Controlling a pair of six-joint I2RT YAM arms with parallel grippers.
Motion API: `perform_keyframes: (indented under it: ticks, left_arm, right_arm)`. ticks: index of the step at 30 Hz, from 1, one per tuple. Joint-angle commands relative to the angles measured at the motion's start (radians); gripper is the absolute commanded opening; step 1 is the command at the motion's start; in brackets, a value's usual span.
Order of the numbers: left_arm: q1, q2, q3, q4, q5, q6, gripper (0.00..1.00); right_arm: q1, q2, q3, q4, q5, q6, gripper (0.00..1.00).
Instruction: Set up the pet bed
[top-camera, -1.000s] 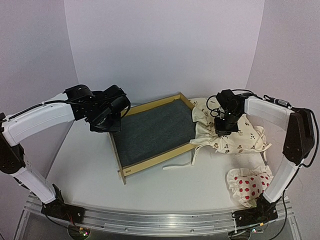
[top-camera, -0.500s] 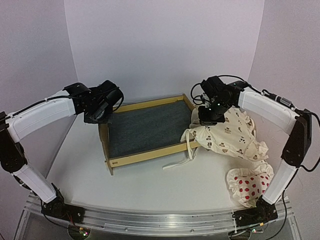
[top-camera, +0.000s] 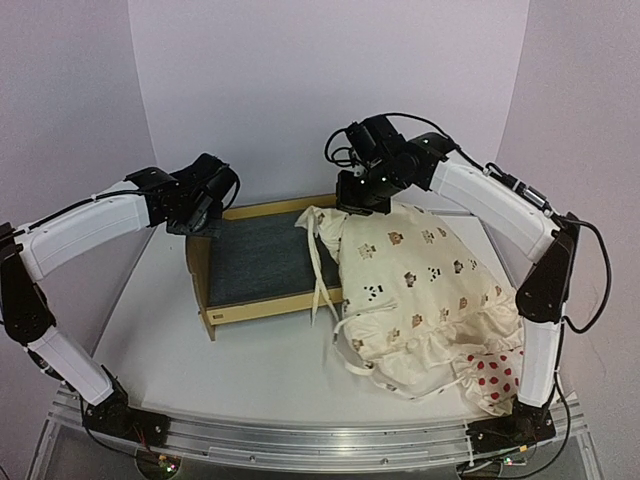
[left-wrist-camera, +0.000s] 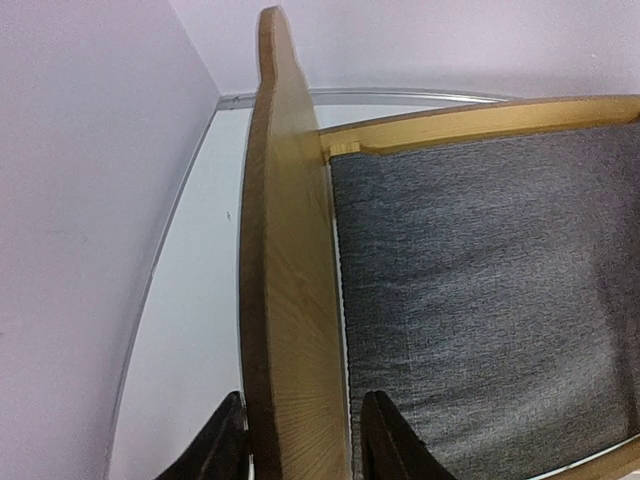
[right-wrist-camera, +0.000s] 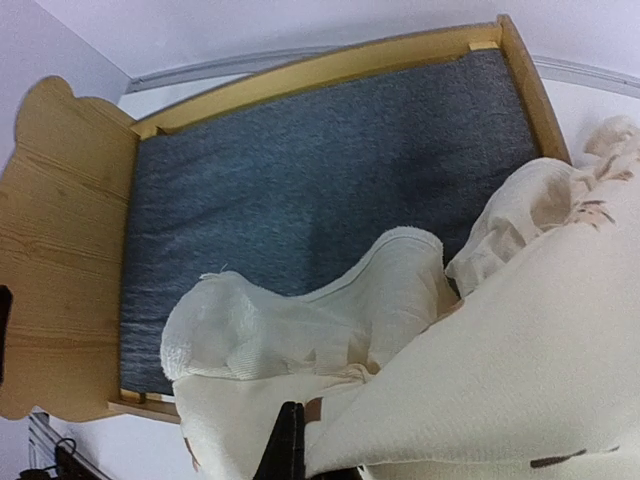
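The left gripper (left-wrist-camera: 300, 440) sits at the left end of the pet bed (top-camera: 255, 262), with one finger on each side of the tall headboard (left-wrist-camera: 285, 250). The fingers are not pinching the board, and the gripper is opening. The bed stands upright on the table (top-camera: 160, 330), left of centre. Its dark felt base (left-wrist-camera: 480, 280) faces up, bare, and its headboard is nearest the left arm.

To the right, the right gripper (top-camera: 362, 200) is clenched on an upper edge of the cream printed cover (top-camera: 420, 290). It holds the cover above the foot end of the bed. The cloth hangs down in a long drape that hides that end of the frame, and its lower ruffle lies on the table. The red-dotted pillow (top-camera: 495, 378) lies at the far right, partly under the cover's hem.

The frame looks placed, so the step in hand is probably bringing the cover onto it. Next, the right arm would need to carry the held edge leftward over the felt towards the headboard, then lower it so the cloth spreads inside the rails and does not bunch at the foot. The left gripper could best brace the headboard so the light frame does not slide.
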Motion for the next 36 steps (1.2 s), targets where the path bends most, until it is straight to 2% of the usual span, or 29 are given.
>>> perform_keyframes:
  ticks: [1, 2, 3, 5, 6, 7, 9, 12, 16, 21, 23, 25, 27, 30, 36]
  left_arm:
    - [-0.007, -0.002, 0.022, 0.059, 0.006, 0.022, 0.59]
    - [-0.007, -0.006, 0.029, 0.052, 0.010, 0.022, 0.66]
    - [-0.006, -0.010, 0.035, 0.044, 0.017, 0.022, 0.74]
    - [-0.007, -0.019, 0.045, 0.029, 0.029, 0.028, 0.95]
    - [-0.007, -0.023, 0.053, 0.017, 0.036, 0.031, 0.99]
    - [-0.006, -0.024, 0.065, 0.002, 0.044, 0.033, 1.00]
    - [-0.008, -0.025, 0.099, -0.037, 0.061, 0.032, 1.00]
    - [-0.008, -0.030, 0.164, -0.084, 0.104, 0.034, 1.00]
    - [-0.044, -0.021, 0.300, -0.132, 0.171, 0.047, 1.00]
    - [-0.166, 0.085, 0.569, -0.234, 0.198, 0.043, 1.00]
    - [-0.219, 0.128, 0.622, -0.243, 0.247, 0.034, 1.00]
    - [-0.251, 0.147, 0.595, -0.196, 0.324, 0.029, 1.00]
    - [-0.272, 0.143, 0.498, -0.093, 0.406, 0.021, 0.99]
    - [-0.282, 0.138, 0.355, 0.055, 0.521, -0.005, 1.00]
    - [-0.286, 0.145, 0.181, 0.260, 0.688, -0.040, 1.00]
  right_arm:
    - [0.031, 0.051, 0.081, 0.179, -0.087, 0.108, 0.00]
    - [0.031, 0.064, 0.086, 0.181, -0.124, 0.099, 0.03]
    - [0.032, 0.069, 0.082, 0.178, -0.153, 0.081, 0.14]
    - [0.031, 0.038, 0.022, 0.170, -0.169, 0.019, 0.56]
    - [0.028, 0.004, -0.023, 0.164, -0.160, -0.022, 0.71]
    - [0.023, -0.042, -0.080, 0.157, -0.147, -0.061, 0.82]
    - [0.003, -0.148, -0.199, 0.150, -0.127, -0.125, 0.95]
    - [-0.082, -0.293, -0.357, 0.144, -0.159, -0.188, 0.98]
    - [-0.272, -0.459, -0.519, 0.136, -0.295, -0.218, 0.98]
    - [-0.473, -0.520, -0.632, 0.131, -0.392, -0.272, 0.98]
    - [-0.556, -0.524, -0.683, 0.134, -0.449, -0.282, 0.98]
    - [-0.646, -0.518, -0.730, 0.139, -0.548, -0.283, 0.98]
    - [-0.715, -0.507, -0.776, 0.160, -0.626, -0.288, 0.98]
    - [-0.780, -0.489, -0.847, 0.209, -0.714, -0.299, 0.98]
    - [-0.925, -0.443, -0.983, 0.375, -0.870, -0.302, 0.98]
